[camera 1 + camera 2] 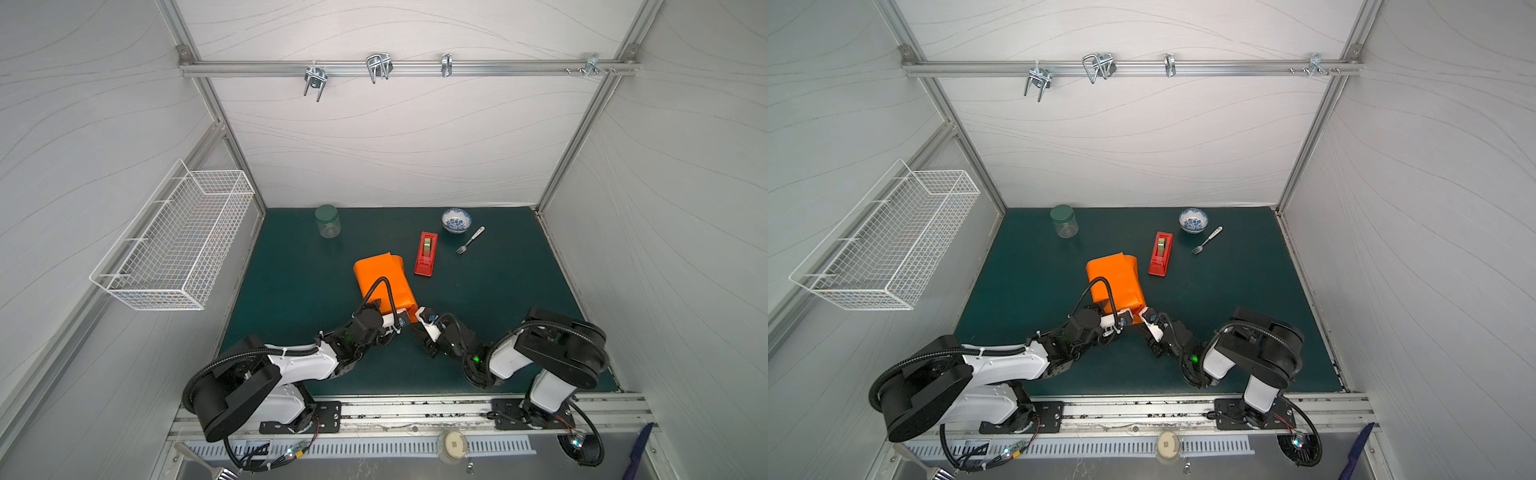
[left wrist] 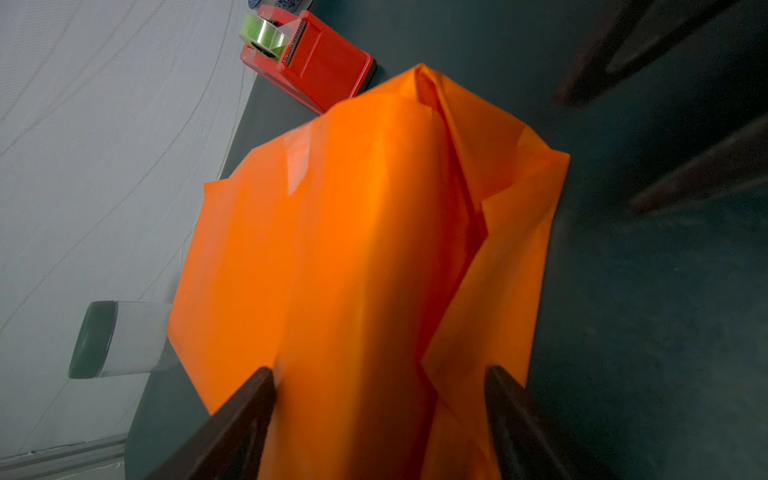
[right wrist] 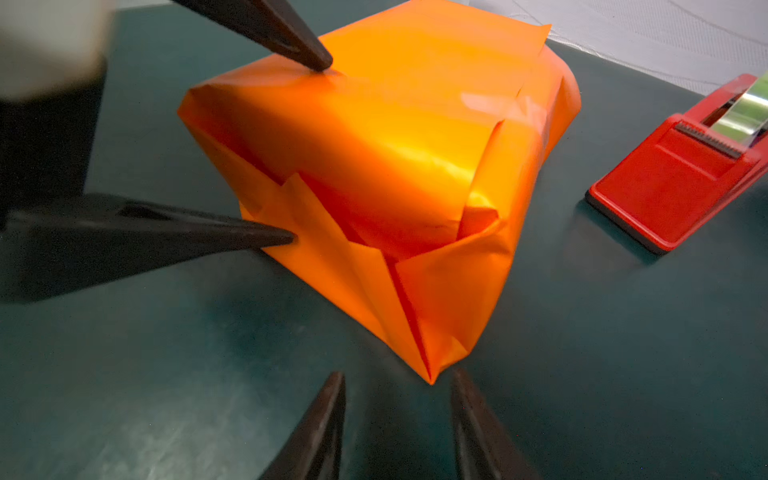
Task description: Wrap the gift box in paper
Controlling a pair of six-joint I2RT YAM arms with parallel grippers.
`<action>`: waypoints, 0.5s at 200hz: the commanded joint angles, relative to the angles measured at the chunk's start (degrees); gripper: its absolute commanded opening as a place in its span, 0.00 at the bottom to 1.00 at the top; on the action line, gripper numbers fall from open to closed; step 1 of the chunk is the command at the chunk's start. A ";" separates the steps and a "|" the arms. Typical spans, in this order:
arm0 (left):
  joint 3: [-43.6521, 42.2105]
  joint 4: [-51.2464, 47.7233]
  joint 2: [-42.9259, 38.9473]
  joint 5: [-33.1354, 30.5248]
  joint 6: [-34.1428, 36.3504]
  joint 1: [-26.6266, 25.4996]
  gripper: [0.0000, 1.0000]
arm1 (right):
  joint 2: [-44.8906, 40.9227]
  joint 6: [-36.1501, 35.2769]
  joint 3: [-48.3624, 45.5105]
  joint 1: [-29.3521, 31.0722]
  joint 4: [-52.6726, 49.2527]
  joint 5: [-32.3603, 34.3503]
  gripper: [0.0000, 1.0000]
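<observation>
The gift box is hidden under the paper (image 1: 382,282) (image 1: 1115,278), an orange parcel mid-table with folded flaps at its near end (image 3: 395,145) (image 2: 353,249). My left gripper (image 1: 399,313) (image 1: 1126,316) (image 2: 378,370) is open and straddles that near end. One of its fingertips (image 3: 324,62) rests on the parcel's top and the other touches a side flap. My right gripper (image 1: 419,313) (image 1: 1144,312) (image 3: 399,374) is open just in front of the pointed lower flap corner, with nothing between its fingers.
A red tape dispenser (image 1: 426,253) (image 3: 673,187) lies right of the parcel. Behind it are a blue-patterned bowl (image 1: 456,220) and a fork (image 1: 469,240). A green-lidded jar (image 1: 327,221) stands at the back left. A wire basket (image 1: 174,245) hangs on the left wall.
</observation>
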 commanded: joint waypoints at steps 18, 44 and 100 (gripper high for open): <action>0.18 0.58 -0.40 0.89 0.39 0.00 0.80 | 1.96 2.78 3.40 -4.19 -5.62 -3.88 0.74; 0.15 0.16 -0.97 1.37 0.23 0.08 0.79 | 5.09 1.63 5.69 -5.05 -4.73 -5.99 0.77; 0.45 -0.89 -1.49 1.93 -0.21 0.12 0.79 | 7.64 1.44 10.21 -10.64 -5.37 -16.00 0.63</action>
